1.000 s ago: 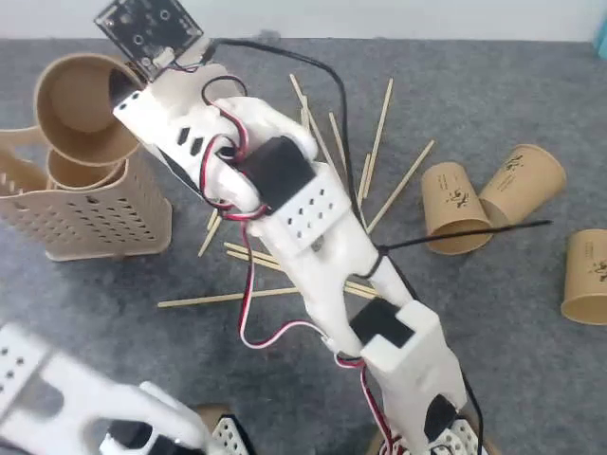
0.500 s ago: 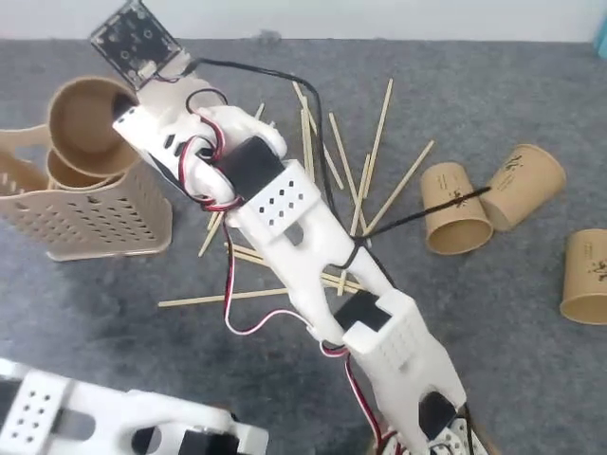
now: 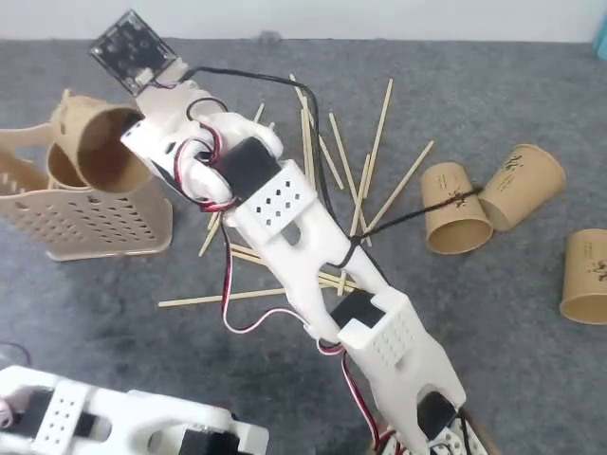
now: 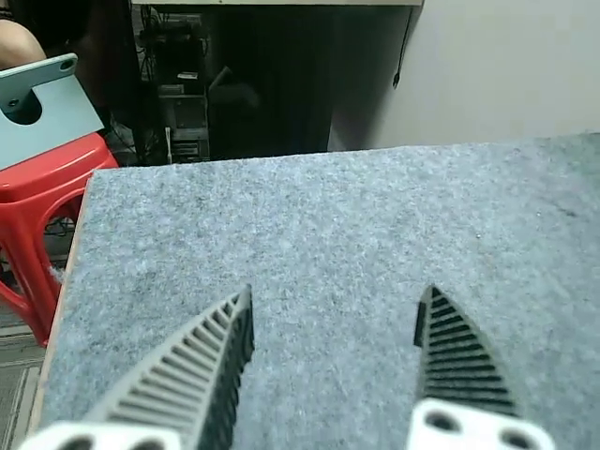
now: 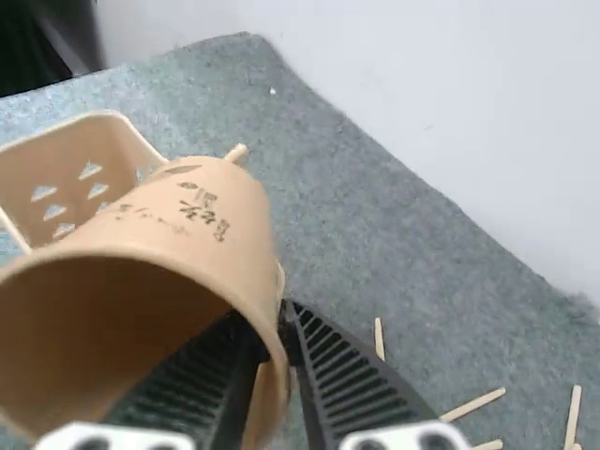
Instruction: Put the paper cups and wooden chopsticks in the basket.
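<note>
Right pincer (image 3: 140, 150) in the high view is pinching the rim of a paper cup (image 3: 106, 150), which hangs tilted on its side over the basket (image 3: 95, 223) at the table's (image 3: 531, 85) far left. A second cup (image 3: 60, 167) sits inside the basket. Wooden chopsticks (image 3: 228, 298) lie scattered on the grey table around and under the right arm, outside the basket. Well apart to the right lie three more cups (image 3: 453, 220): two touching each other on their sides, the third by the edge of the picture.

Left wrist view: the left pincer (image 4: 337, 305) is spread wide and grips nothing, above bare grey table (image 4: 328, 216). A red stool (image 4: 37, 187) stands off the table's edge.

Right wrist view: the right pincer (image 5: 272, 319) is pressed onto the paper cup's (image 5: 159, 253) wall, one finger inside and one outside. The cup's open mouth faces the camera, with the basket (image 5: 66, 178) just behind it. A few chopsticks (image 5: 473, 405) lie on the table farther off.
</note>
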